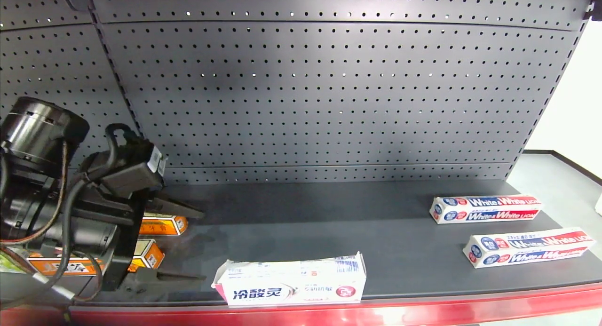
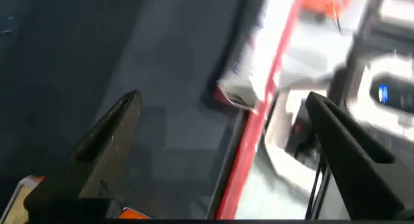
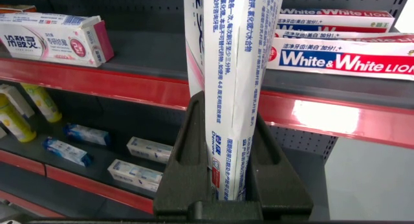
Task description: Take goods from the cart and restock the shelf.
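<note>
Box [image 3: 229,43], clamped upright in the right claw [image 3: 229,114] facing the shelf [image 1: 329,213], likely needed laying flat on bare shelf, clear of the left claw [image 1: 203,246], jaws apart over the shelf's left side.

Head camera looks down onto the dark grey metal shelf [image 1: 305,218]; both wrist cameras, close in, share its red front lip [image 3: 129,78].

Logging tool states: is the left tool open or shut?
Open: the fingers of the left tool stand wide apart over the shelf, gripping nothing.
</note>
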You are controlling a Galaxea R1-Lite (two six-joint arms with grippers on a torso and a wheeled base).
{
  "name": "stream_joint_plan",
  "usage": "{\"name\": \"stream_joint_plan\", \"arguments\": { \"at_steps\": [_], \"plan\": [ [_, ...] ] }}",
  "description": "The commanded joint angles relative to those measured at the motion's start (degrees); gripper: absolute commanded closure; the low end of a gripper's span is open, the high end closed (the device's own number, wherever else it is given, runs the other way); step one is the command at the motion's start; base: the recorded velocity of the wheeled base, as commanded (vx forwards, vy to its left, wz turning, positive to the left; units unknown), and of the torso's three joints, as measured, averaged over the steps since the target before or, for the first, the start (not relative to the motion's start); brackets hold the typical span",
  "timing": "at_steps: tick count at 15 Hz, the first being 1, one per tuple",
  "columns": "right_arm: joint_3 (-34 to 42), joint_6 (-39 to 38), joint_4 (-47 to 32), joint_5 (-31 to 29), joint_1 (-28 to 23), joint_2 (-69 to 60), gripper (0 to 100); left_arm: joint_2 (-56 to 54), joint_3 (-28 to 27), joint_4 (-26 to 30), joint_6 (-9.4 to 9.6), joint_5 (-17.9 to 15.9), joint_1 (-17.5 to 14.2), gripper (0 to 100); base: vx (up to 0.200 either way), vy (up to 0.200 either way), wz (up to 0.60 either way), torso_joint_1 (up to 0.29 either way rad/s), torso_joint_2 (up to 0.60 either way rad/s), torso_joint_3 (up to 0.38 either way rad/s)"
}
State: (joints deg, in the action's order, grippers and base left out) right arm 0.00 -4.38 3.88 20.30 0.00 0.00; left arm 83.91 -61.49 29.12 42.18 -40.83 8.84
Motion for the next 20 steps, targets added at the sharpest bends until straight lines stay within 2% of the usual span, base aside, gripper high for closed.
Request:
{"name": "stream_joint_plan", "arguments": {
  "at_steps": [1,2,3,4,5,6,7,9,10,11,12,13,16,17,19,20],
  "plan": [
    [0.0,0.0,0.1,0.0,0.0,0.0,100,-1.8,1.3,-8.1,-8.17,2.2,0.7,0,0.000,0.000,0.00,0.000,0.00,0.000],
    [0.0,0.0,0.0,0.0,0.0,0.0,100,-1.8,3.6,-14.1,-10.98,6.9,0.8,0,0.000,0.000,0.00,0.000,0.00,0.000],
    [0.0,0.0,0.0,0.0,0.0,0.0,100,-1.8,4.3,-15.6,-11.33,8.4,0.8,0,0.000,0.000,0.00,0.000,0.00,0.000],
    [0.0,0.0,0.0,0.0,0.0,0.0,100,-1.8,9.6,-24.6,-13.35,15.3,1.1,0,0.000,0.000,0.00,0.000,0.00,0.000],
    [0.0,0.0,0.0,0.0,0.0,0.0,100,-1.8,9.6,-24.6,-13.35,15.3,1.1,0,0.000,0.000,0.00,0.000,0.00,0.000],
    [0.0,0.0,0.0,0.0,0.0,0.0,100,-1.8,15.0,-35.8,-17.57,21.0,1.4,0,0.000,0.000,0.00,0.000,0.00,0.000],
    [0.0,0.0,0.0,0.0,0.0,0.0,100,-1.8,16.9,-42.6,-20.65,25.3,1.5,0,0.000,0.000,0.00,0.000,0.00,0.000],
    [0.0,0.0,0.0,0.0,0.0,0.0,100,-2.2,19.3,-50.3,-23.90,33.4,2.3,0,0.000,0.000,0.00,0.000,0.00,0.000],
    [0.0,0.0,0.0,0.0,0.0,0.0,100,-2.2,19.3,-50.3,-23.90,33.4,2.3,0,0.000,0.000,0.00,0.000,0.00,0.000],
    [0.0,0.0,0.0,-0.1,0.0,0.0,100,-5.3,23.4,-57.5,-28.29,43.1,5.5,0,0.000,0.000,0.00,0.000,0.00,0.000],
    [0.0,0.0,0.1,0.0,0.0,0.0,100,-6.7,25.6,-59.6,-29.96,47.2,7.2,0,0.000,0.000,0.00,0.000,0.00,0.000],
    [0.0,0.0,0.1,0.0,0.0,0.0,100,-8.4,28.2,-61.7,-30.67,50.7,7.9,0,0.000,0.000,0.00,0.000,0.00,0.000],
    [0.0,0.0,0.0,0.0,0.0,0.0,100,-11.7,30.4,-63.7,-30.58,52.3,7.8,0,0.000,0.000,0.00,0.000,0.00,0.000],
    [0.0,0.0,0.1,0.0,0.0,0.0,100,-16.0,31.3,-63.0,-30.67,54.4,7.9,0,0.000,0.000,0.00,0.000,0.00,0.000],
    [0.0,0.0,0.0,0.0,0.0,0.0,100,-18.8,32.7,-63.0,-30.67,55.6,7.9,0,0.000,0.000,0.00,0.000,0.00,0.000],
    [0.0,0.0,0.0,0.0,0.0,0.0,100,-23.4,35.2,-63.0,-30.84,57.2,7.8,0,0.000,0.000,0.00,0.000,0.00,0.000]
  ]
}}
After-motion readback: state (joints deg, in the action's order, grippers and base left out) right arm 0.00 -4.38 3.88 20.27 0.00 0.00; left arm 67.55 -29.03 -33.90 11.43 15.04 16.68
